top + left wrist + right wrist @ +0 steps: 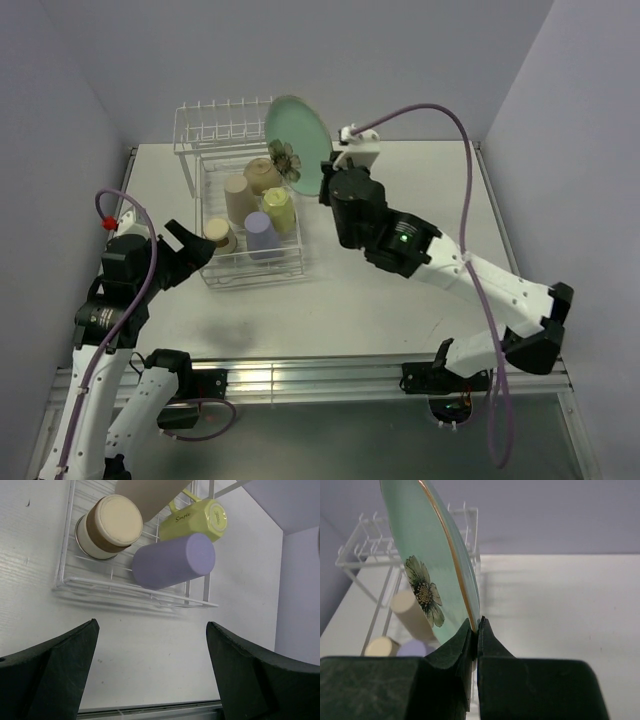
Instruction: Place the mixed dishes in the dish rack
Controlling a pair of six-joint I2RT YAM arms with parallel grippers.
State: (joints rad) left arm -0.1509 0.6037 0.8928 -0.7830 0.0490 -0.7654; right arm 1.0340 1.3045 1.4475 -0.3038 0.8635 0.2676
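My right hand (476, 626) is clamped on the lower rim of the mint-green plate (297, 143), one finger pressed to each face. It holds the plate on edge in the air, above the far right corner of the white wire rack (214, 128) and just beside its row of upright prongs. I judge this edge-on pose is meant to let the plate slip down between those prongs. The disc stands nearly upright, leaning a little, with its flowered face turned towards the rack and my left side and its rim rising up and away from the grip. Inside the rack sit a lavender cup (172, 561), a yellow-green mug (197, 520) and a tan cup (238, 198). My left hand (152, 665) hangs with fingers wide apart, holding nothing, over the surface (380, 300) by the rack's near end
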